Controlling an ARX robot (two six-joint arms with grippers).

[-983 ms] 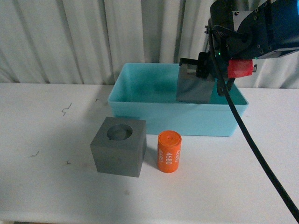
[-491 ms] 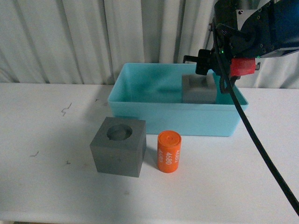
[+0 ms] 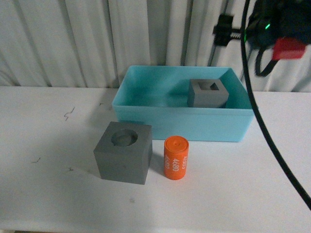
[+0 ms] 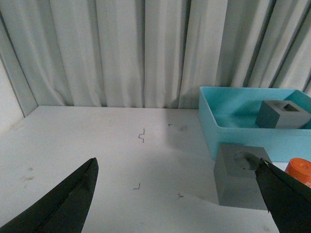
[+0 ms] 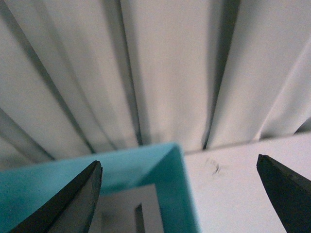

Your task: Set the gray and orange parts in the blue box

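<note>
- Gray matte cube with a rectangular recess [image 3: 208, 93] sits upright inside the wide, shallow turquoise plastic box [image 3: 180, 124], near its right end, in the front view. Nothing grips it.
- In front of the box, on the white table [image 3: 48, 145], stand a second gray matte cube with a round recess [image 3: 124, 153] and, near it but apart, a small orange cylinder marked 4680 [image 3: 175, 158].
- The right arm [image 3: 277, 24] hangs high over the box's right end, clear of it. A black cable [image 3: 265, 141] runs down past that end.
- Left wrist view: the left gripper [image 4: 176, 164] has its dark fingers [image 4: 68, 204] spread wide and empty, well apart from the box.
- Right wrist view: the right gripper [image 5: 177, 164] has its fingers [image 5: 73, 204] spread wide and holds nothing. It is above a corner of the box, where part of the recessed cube shows below the pale curtain [image 5: 170, 73].
</note>
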